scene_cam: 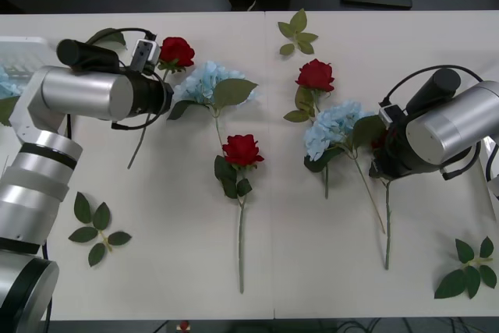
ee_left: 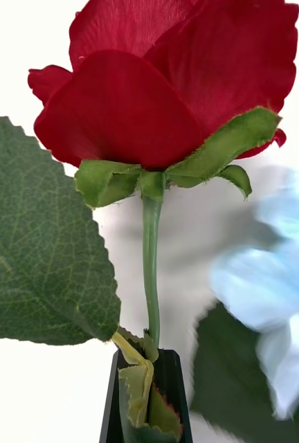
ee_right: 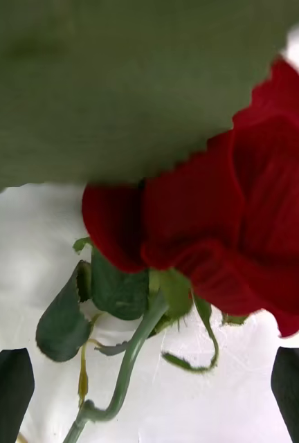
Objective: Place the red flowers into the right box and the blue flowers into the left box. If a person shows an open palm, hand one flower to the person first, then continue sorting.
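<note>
A red rose stem [ee_left: 150, 277] is pinched by the left gripper [ee_left: 149, 394], upper left in the front view; delivery to the right box is judged next. The right gripper [ee_right: 149, 398] is spread over another rose [ee_right: 219, 228].

Red roses [scene_cam: 242, 150] with dark green leaves and pale-blue flower heads [scene_cam: 331, 126] lie on a white table [scene_cam: 156, 216]. At left and right, silver arms with black joints.

matt cloth rose [ee_left: 170, 83] (frayed sepals)
</note>
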Robot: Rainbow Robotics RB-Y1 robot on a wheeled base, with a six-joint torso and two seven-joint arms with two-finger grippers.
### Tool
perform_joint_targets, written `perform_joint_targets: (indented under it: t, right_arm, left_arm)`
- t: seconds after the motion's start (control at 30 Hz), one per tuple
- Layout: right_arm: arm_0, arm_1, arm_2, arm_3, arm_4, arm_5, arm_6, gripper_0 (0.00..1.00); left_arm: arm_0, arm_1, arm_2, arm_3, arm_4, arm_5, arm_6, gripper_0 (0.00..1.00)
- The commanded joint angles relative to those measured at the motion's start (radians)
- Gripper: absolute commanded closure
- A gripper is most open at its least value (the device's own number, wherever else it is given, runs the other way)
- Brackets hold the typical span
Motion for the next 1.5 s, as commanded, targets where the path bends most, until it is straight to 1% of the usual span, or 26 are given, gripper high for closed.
perform_joint_targets:
  t: [0.03,0.13,0.17,0.2,0.27,0.3,0.4,0.47,0.53,0.67,0.7,0.77,0.87,1.0,1.07,1.1,1.17,1.2,1.33,1.43,1.5]
  right_arm:
    - [-0.02,0.012,-0.011,0.021,0.02,-0.009,-0.031,0.0]
    - [-0.021,0.015,-0.009,0.034,0.02,-0.009,-0.034,0.0]
    - [-0.021,0.015,-0.009,0.037,0.017,-0.007,-0.036,0.05]
    - [-0.021,0.015,-0.009,0.035,0.016,-0.005,-0.036,0.17]
    - [-0.021,0.015,-0.008,0.035,0.011,-0.001,-0.037,0.35]
    - [-0.021,0.015,-0.009,0.035,0.011,-0.001,-0.037,0.38]
    - [-0.021,0.015,-0.003,0.038,0.013,0.004,-0.04,0.56]
    - [-0.021,0.015,0.001,0.046,0.013,0.001,-0.043,0.68]
    - [-0.021,0.015,0.007,0.055,0.013,-0.007,-0.045,0.76]
    - [-0.021,0.015,0.02,0.072,0.01,-0.022,-0.051,0.96]
    - [-0.021,0.015,0.02,0.072,0.008,-0.021,-0.053,0.99]
    - [-0.021,0.015,0.02,0.072,0.003,-0.019,-0.054,1.0]
    - [-0.027,0.015,0.02,0.071,-0.006,-0.019,-0.054,1.0]
    - [-0.055,0.013,-0.002,0.071,-0.041,-0.013,-0.056,1.0]
    - [-0.082,0.012,-0.031,0.071,-0.067,0.002,-0.045,1.0]
    - [-0.09,0.012,-0.035,0.071,-0.072,0.008,-0.043,1.0]
    - [-0.136,0.001,-0.048,0.071,-0.092,0.022,-0.039,1.0]
    - [-0.161,-0.011,-0.048,0.071,-0.104,0.024,-0.039,1.0]
    - [-0.224,-0.062,-0.048,0.071,-0.121,0.024,-0.036,1.0]
    - [-0.262,-0.119,-0.048,0.071,-0.145,0.024,-0.03,1.0]
    - [-0.282,-0.177,-0.046,0.071,-0.171,0.022,-0.019,1.0]
  left_arm:
    - [0.057,0.066,0.061,-0.222,0.088,0.15,0.034,1.0]
    - [0.102,0.081,0.091,-0.322,0.149,0.219,0.032,1.0]
    - [0.134,0.092,0.109,-0.373,0.185,0.238,0.031,1.0]
    - [0.149,0.095,0.117,-0.396,0.208,0.241,0.029,1.0]
    - [0.183,0.097,0.135,-0.451,0.275,0.228,0.025,1.0]
    - [0.189,0.097,0.137,-0.462,0.298,0.222,0.025,1.0]
    - [0.195,0.097,0.146,-0.477,0.541,0.149,0.014,1.0]
    - [0.197,0.097,0.155,-0.477,0.685,0.106,-0.035,1.0]
    - [0.2,0.097,0.163,-0.477,0.792,0.087,-0.087,1.0]
    - [0.211,0.1,0.158,-0.477,1.022,0.027,-0.219,1.0]
    - [0.211,0.101,0.152,-0.477,1.067,0.017,-0.241,1.0]
    - [0.212,0.103,0.135,-0.477,1.151,-0.011,-0.285,1.0]
    - [0.226,0.107,0.086,-0.492,1.278,-0.091,-0.376,1.0]
    - [0.251,0.11,0.008,-0.531,1.364,-0.213,-0.442,1.0]
    - [0.266,0.11,-0.052,-0.561,1.409,-0.307,-0.477,1.0]
    - [0.268,0.11,-0.066,-0.569,1.421,-0.33,-0.485,1.0]
    - [0.269,0.109,-0.127,-0.592,1.467,-0.424,-0.52,1.0]
    - [0.269,0.104,-0.155,-0.601,1.478,-0.468,-0.538,1.0]
    - [0.263,0.083,-0.224,-0.614,1.505,-0.565,-0.577,1.0]
    - [0.251,0.064,-0.264,-0.614,1.542,-0.623,-0.612,1.0]
    - [0.238,0.052,-0.288,-0.614,1.556,-0.663,-0.619,1.0]
